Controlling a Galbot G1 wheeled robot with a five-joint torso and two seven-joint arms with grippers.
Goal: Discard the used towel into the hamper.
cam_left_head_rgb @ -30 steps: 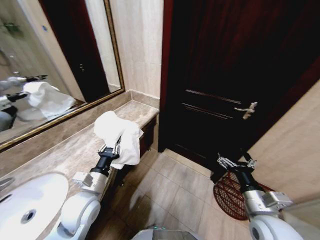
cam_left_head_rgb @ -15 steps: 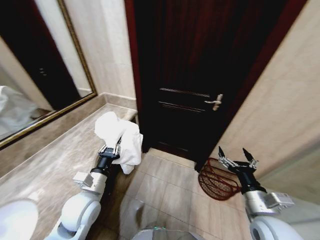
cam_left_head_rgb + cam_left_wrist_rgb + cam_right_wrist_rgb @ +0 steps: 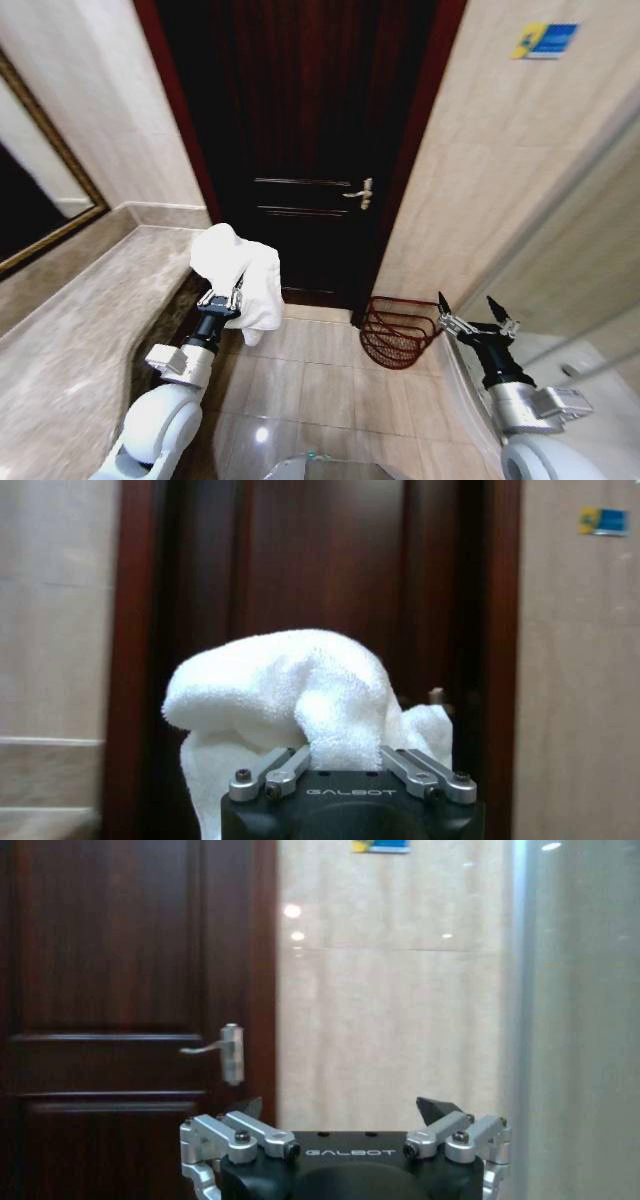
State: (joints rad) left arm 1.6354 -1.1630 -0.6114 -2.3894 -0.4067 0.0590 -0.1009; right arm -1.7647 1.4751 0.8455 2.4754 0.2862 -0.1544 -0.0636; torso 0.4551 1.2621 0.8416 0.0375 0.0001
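A white towel (image 3: 238, 274) is bunched up and draped over my left gripper (image 3: 221, 301), which is shut on it and held over the edge of the marble counter. In the left wrist view the towel (image 3: 290, 697) bulges above the fingers and hides the fingertips. The hamper (image 3: 398, 330), a dark reddish-brown wire basket, stands on the floor tiles against the wall to the right of the door. My right gripper (image 3: 478, 317) hangs open just right of the hamper with nothing in it; its fingers (image 3: 252, 1108) stand spread.
A dark wooden door (image 3: 300, 150) with a metal lever handle (image 3: 358, 193) faces me. The marble counter (image 3: 70, 320) runs along the left under a framed mirror (image 3: 45, 205). A glass panel (image 3: 590, 300) stands at the right. Open floor tiles (image 3: 310, 370) lie between.
The whole view has swung to the right: the sink and most of the mirror left the picture, and the door and hamper moved toward the centre. Both arms keep their pose.
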